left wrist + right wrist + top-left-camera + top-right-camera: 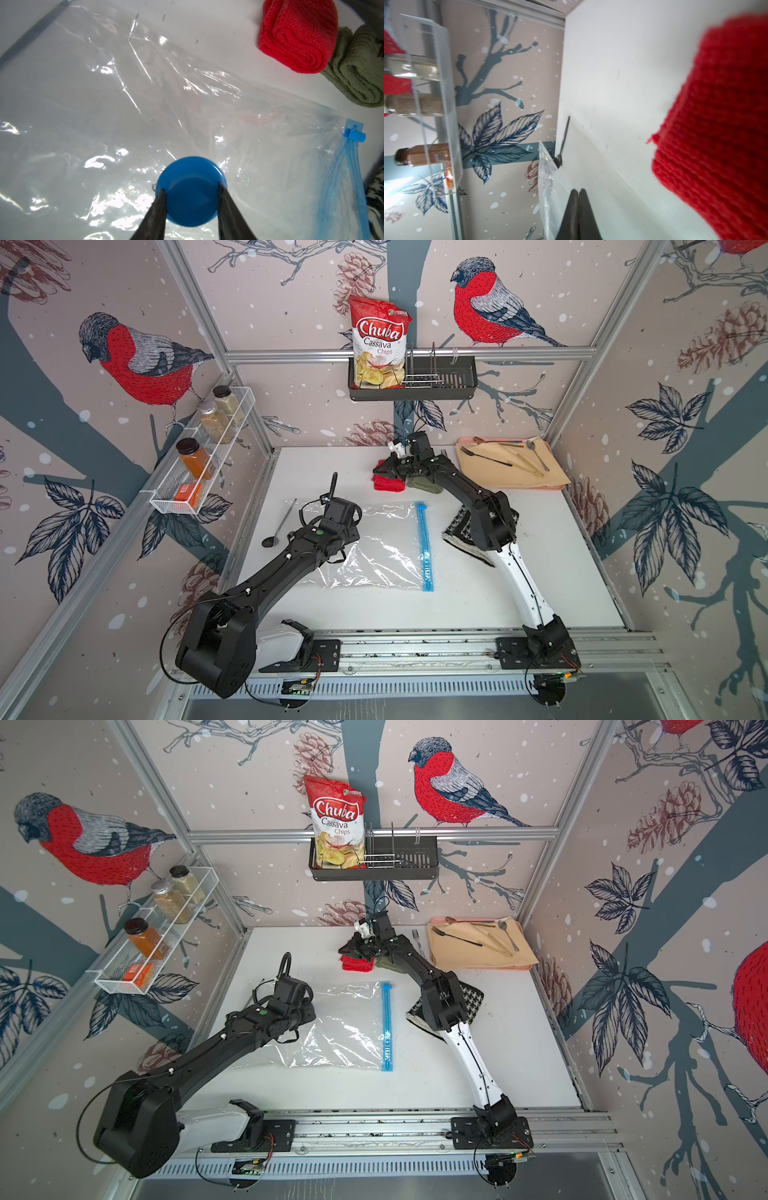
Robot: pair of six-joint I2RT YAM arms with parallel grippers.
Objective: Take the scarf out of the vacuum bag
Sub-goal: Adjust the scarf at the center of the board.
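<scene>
Scarf (457,526) lies flat on the table (478,605), outside the vacuum bag (386,547). It is well apart from both grippers and partly under the elbow of the right arm. The blue zip strip (424,547) of the bag lies between it and the left gripper (191,187). This gripper stands narrow, its two fingers (160,207) pressed on opposite sides of the round valve cap (190,199). Farther back, the right gripper (578,193) has its fingers closed together with nothing between them, just beside the red knit piece (716,124). The olive knit piece (424,486) lies against the red one.
</scene>
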